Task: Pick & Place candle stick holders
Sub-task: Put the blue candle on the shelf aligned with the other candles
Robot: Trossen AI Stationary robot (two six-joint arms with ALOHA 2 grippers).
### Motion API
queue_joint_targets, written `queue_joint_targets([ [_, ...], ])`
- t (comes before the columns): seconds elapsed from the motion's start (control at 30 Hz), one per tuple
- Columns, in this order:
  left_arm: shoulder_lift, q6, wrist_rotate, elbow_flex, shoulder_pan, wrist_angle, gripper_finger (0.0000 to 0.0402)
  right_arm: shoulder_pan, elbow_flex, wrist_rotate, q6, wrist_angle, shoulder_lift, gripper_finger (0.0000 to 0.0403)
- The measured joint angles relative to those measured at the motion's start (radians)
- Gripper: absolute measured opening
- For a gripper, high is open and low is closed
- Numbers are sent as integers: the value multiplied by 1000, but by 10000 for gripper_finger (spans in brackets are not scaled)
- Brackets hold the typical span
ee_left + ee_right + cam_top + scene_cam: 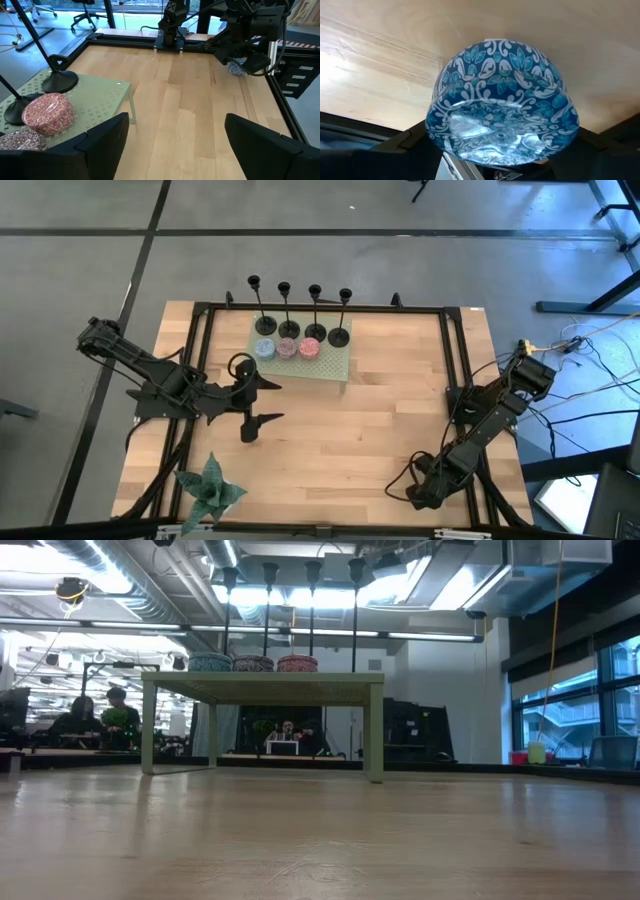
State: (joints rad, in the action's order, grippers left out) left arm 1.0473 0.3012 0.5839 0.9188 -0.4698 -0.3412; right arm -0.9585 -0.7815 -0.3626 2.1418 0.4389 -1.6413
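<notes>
Bare wooden table [350,440] spreads between green stand [335,366] and right gripper [425,492].

A pale green small table [262,686] stands in the middle of the frame, on a wooden tabletop [320,840] that fills the lower half. On the small table stand four black candle stick holders [268,615] in a row, their thin stems rising to the top edge of the frame. In front of the stems, left of centre, three round patterned containers [253,663] sit side by side. Beyond, at the left edge, two people [97,718] sit in the room; another shows between the table's legs.
</notes>
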Motion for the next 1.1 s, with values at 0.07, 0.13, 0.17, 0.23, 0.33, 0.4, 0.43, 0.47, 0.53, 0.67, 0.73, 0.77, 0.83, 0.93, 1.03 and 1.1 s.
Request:
queue_joint_targets([
  [0.07,0,0,0,0,0,0,327,0,0,8,-1,3,0,298],
  [0.13,0,0,0,0,0,0,327,0,0,29,-3,15,1,298],
  [0.17,0,0,0,0,0,0,327,0,0,43,-3,24,1,298],
  [0.23,0,0,0,0,0,0,327,0,0,60,-8,57,2,298],
  [0.33,0,0,1,0,0,0,327,0,-3,63,-14,110,4,298],
  [0.4,0,0,0,0,0,0,327,0,-3,68,-18,127,4,298],
  [0.43,0,0,0,0,0,0,327,0,-3,78,-19,129,4,298],
  [0.47,0,0,0,0,0,0,327,-1,-3,93,-19,129,5,298],
  [0.53,0,0,0,0,0,0,327,-2,-3,128,-18,133,5,298],
  [0.67,0,-10,1,0,0,0,327,-1,-5,170,-32,171,6,298],
  [0.73,0,-10,1,0,0,0,327,-1,-5,183,-38,183,6,298],
  [0.77,0,-10,1,0,0,0,327,-1,-5,184,-47,186,6,298],
  [0.83,0,-9,1,0,0,0,327,-1,-6,186,-53,186,5,298],
  [0.93,0,-9,1,0,0,0,327,-1,-34,197,-70,210,1,298],
  [1.03,0,-9,1,0,0,0,327,2,-90,262,-86,309,-4,298],
  [1.1,0,-9,2,0,0,0,327,2,-140,299,-91,366,-3,298],
])
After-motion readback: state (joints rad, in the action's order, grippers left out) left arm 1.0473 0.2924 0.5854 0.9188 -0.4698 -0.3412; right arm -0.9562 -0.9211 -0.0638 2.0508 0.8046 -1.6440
